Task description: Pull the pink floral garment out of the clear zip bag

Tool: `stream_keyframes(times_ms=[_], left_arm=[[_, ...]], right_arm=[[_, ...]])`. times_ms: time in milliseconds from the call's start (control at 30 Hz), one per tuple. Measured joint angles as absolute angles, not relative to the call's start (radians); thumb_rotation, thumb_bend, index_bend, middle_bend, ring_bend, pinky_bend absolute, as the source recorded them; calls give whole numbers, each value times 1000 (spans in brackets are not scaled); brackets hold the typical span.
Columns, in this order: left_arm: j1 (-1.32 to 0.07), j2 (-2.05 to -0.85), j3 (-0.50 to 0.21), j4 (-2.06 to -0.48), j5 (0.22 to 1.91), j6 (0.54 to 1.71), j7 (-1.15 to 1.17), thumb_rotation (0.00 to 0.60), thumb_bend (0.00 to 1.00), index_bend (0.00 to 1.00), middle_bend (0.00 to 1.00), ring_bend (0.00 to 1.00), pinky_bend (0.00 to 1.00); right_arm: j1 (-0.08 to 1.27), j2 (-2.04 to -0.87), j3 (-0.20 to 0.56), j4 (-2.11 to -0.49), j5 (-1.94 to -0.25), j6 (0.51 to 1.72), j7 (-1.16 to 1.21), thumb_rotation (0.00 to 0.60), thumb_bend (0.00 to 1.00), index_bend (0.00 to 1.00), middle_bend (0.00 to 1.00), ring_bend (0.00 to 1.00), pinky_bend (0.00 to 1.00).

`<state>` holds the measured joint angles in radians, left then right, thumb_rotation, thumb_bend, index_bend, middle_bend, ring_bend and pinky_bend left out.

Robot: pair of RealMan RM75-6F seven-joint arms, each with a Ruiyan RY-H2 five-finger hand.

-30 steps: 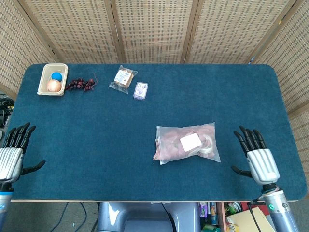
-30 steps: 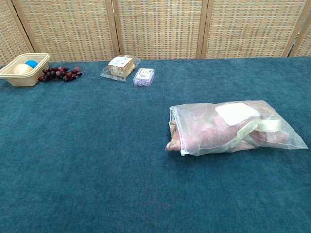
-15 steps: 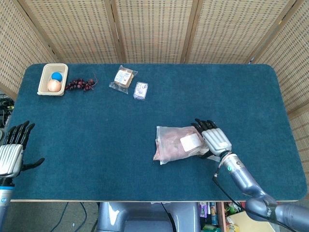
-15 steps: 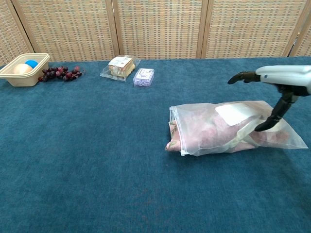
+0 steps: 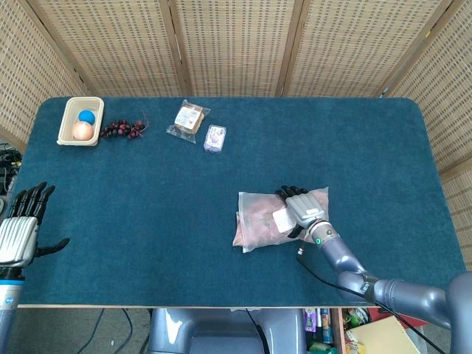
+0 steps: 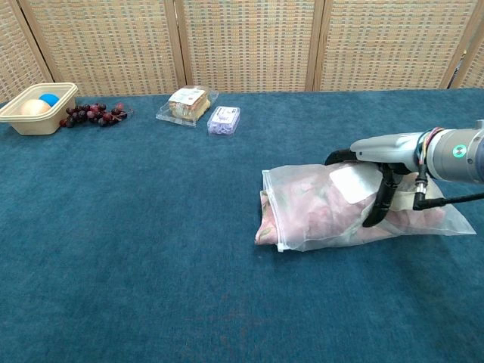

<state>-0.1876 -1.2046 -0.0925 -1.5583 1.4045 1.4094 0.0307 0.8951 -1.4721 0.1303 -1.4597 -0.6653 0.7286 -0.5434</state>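
The clear zip bag [image 5: 254,232] [image 6: 442,219] lies right of the table's middle, mouth facing left. The pink floral garment [image 5: 258,215] [image 6: 310,208] fills it, and a fold pokes out at the mouth. My right hand [image 5: 301,206] [image 6: 386,150] lies over the bag beside its white label [image 6: 348,184]. Its fingers curl over the far side and the thumb presses into the near side, gripping the bag. My left hand [image 5: 18,236] hovers at the table's left front edge, fingers spread, holding nothing; the chest view does not show it.
At the back left stand a cream tray [image 5: 68,118] [image 6: 15,117] with two balls, a bunch of dark grapes [image 5: 124,129] [image 6: 94,113], a wrapped snack [image 5: 189,118] [image 6: 187,103] and a small purple packet [image 5: 214,138] [image 6: 224,119]. Wicker screens close off the back.
My right hand swung in from the right front edge, came down on the bag and closed around it. The bag shifted slightly left. The left hand barely moved.
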Motion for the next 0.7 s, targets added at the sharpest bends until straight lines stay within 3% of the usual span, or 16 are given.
stream_keyframes(times_ms=[100, 167, 467, 633, 700], left_arm=[[-190, -1207, -93, -1557, 1403, 1404, 35, 600, 115, 0, 0, 0, 0], [-193, -1209, -94, -1556, 1401, 1399, 37, 600, 115, 0, 0, 0, 0], [-240, -1209, -121, -1550, 1405, 1359, 29, 600, 115, 0, 0, 0, 0], [-317, -1191, -153, -1554, 1419, 1276, -4, 600, 115, 2, 0, 0, 0], [-352, -1181, -166, -1557, 1424, 1235, -10, 600, 115, 60, 0, 0, 0]], right_arm=[[894, -1485, 130, -1448, -705, 745, -532, 600, 283, 566, 615, 555, 617], [889, -1494, 132, -1442, -743, 762, -516, 600, 391, 623, 668, 605, 647], [850, -1507, 142, -1440, -1048, 857, -352, 600, 430, 648, 701, 635, 648], [849, -1511, 149, -1424, -1241, 918, -253, 600, 430, 648, 707, 636, 648], [858, -1521, 153, -1405, -1309, 940, -225, 600, 430, 648, 707, 636, 648]])
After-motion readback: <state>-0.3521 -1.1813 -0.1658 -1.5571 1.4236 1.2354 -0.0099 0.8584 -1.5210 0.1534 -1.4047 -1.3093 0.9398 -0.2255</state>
